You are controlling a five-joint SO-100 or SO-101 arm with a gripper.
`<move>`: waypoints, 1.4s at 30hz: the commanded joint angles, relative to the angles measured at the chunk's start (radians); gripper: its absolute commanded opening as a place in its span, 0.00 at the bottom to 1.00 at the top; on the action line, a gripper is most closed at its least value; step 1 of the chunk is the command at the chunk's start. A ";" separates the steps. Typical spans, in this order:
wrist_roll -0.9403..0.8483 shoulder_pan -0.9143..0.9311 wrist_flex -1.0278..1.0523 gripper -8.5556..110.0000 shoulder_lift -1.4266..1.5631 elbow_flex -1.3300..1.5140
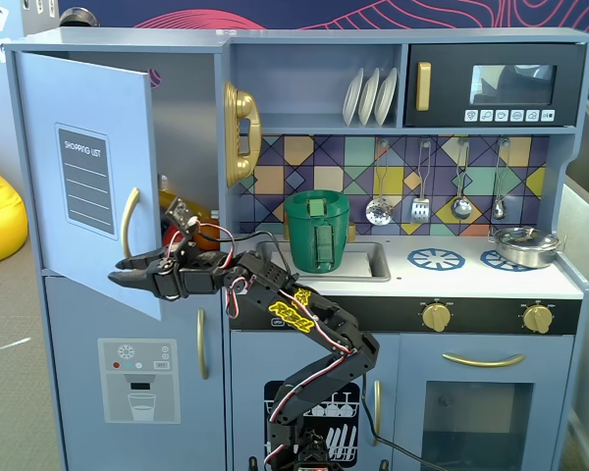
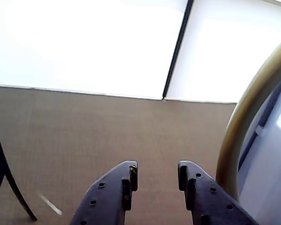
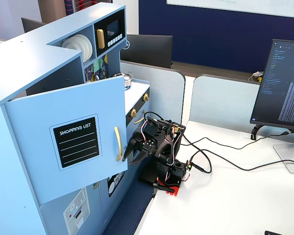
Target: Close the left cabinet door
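Observation:
The left cabinet door is light blue with a black "SHOPPING LIST" panel and a curved gold handle. It stands swung out, partly open, in both fixed views. My gripper is black, points at the door's free edge and sits just below the handle's lower end. In a fixed view it is right beside the handle. In the wrist view the jaws stand apart with nothing between them, and the gold handle runs just beside the right finger.
Below the open door is the blue door with the dispenser picture. An orange object sits inside the open compartment. A green pot stands in the sink. A black microwave is at top right. Cables and a monitor are on the white desk.

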 commanded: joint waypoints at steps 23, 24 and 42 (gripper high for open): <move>0.058 0.546 -0.051 0.07 -0.179 -0.163; 0.055 0.540 -0.048 0.07 -0.163 -0.146; 0.149 0.945 0.515 0.07 0.508 0.650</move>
